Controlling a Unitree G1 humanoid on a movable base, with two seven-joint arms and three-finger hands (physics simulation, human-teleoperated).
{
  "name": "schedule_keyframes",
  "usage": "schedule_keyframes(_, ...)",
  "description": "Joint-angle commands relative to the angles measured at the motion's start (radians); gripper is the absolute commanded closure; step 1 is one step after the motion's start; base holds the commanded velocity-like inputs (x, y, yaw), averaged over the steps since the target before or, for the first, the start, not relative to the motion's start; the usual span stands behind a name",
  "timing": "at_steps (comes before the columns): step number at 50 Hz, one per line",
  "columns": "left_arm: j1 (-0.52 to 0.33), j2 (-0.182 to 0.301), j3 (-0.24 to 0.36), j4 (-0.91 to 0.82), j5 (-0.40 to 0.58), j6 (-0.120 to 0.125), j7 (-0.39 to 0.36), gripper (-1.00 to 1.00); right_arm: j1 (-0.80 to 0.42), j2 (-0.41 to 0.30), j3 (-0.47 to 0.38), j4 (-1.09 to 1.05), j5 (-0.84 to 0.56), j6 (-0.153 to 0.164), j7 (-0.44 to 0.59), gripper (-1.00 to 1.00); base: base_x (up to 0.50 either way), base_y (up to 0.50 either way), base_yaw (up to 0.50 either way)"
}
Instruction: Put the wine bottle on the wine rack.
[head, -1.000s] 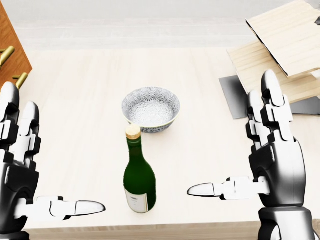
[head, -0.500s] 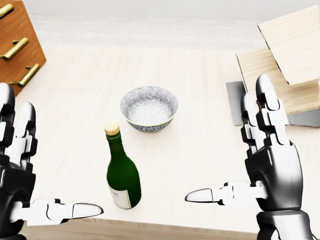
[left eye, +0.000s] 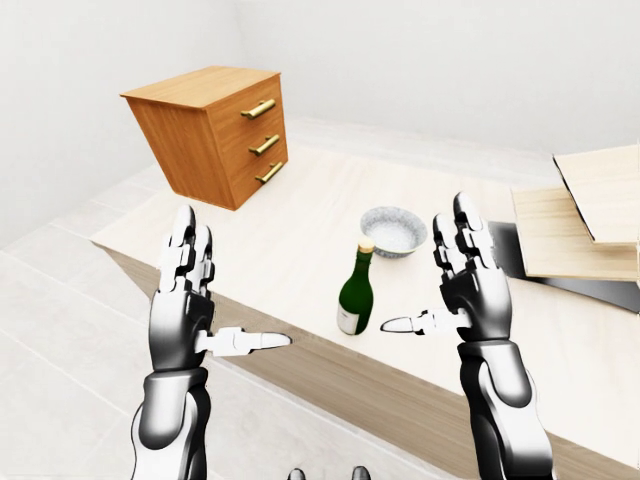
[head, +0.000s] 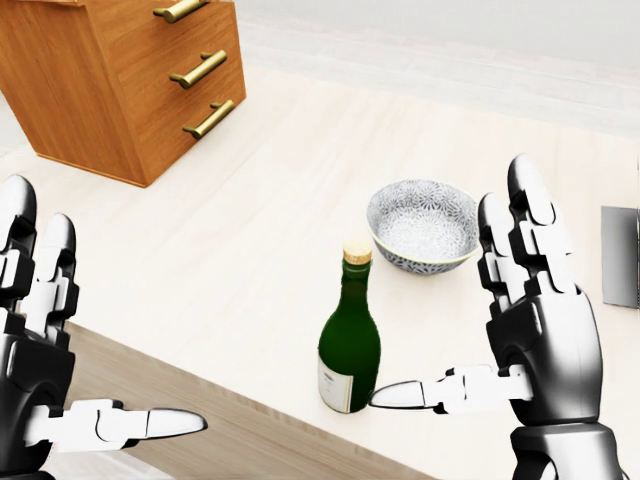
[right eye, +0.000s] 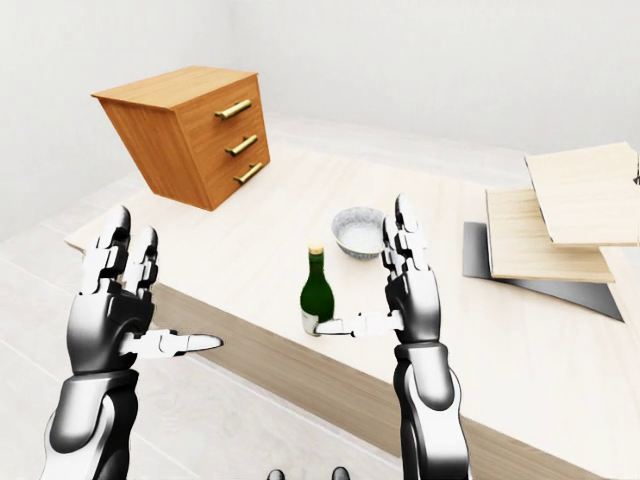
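A green wine bottle with a cork top and a pale label stands upright on the light wooden table, near its lower edge. My right hand is open just right of the bottle, fingers pointing up. Its thumb tip reaches the bottle's lower right side; I cannot tell whether it touches. My left hand is open and empty, well left of the bottle, over the table's edge. The wine rack, made of light wooden slabs, stands on a dark mat at the right of the right-eye view.
A patterned grey bowl sits just above and right of the bottle. A brown drawer cabinet with brass handles stands on the table at top left. The table's edge runs diagonally under my hands, with pale floor beyond it.
The camera has moved: the whole picture has shifted and turned. The cabinet now fills the top left and the rack has left the head view. The bottle now stands beside my right thumb.
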Motion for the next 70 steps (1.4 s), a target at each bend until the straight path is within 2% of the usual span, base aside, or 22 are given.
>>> schedule_keyframes(1,0.003,0.000,-0.001,0.006,-0.001,0.000,0.000,-1.00,-0.002,0.009,-0.006,-0.018,0.022,0.000,-0.012,-1.00,0.00,0.00,0.25)
schedule_keyframes(7,0.005,0.000,0.003,0.003,-0.006,0.000,-0.001,-1.00,0.000,0.005,-0.005,-0.030,0.037,0.000,-0.013,-1.00,0.00,0.00,0.04)
schedule_keyframes(24,0.012,-0.002,0.008,0.031,-0.007,0.000,-0.004,-1.00,0.012,0.011,0.010,-0.014,0.071,0.000,-0.010,-1.00,0.22,-0.45,0.00)
schedule_keyframes(43,0.024,-0.003,0.005,0.030,-0.001,0.000,-0.002,-1.00,0.018,0.000,0.050,0.007,0.026,0.000,0.007,-1.00,0.02,-0.02,0.00)
schedule_keyframes(52,0.024,-0.003,0.014,0.043,-0.003,0.000,-0.006,-1.00,0.006,-0.003,0.054,0.010,-0.014,0.000,-0.016,-1.00,0.39,-0.22,0.00)
schedule_keyframes(70,0.026,-0.003,0.015,0.057,-0.001,0.000,-0.008,-1.00,0.004,-0.001,0.056,0.029,-0.029,0.000,0.003,-1.00,0.01,0.00,0.00)
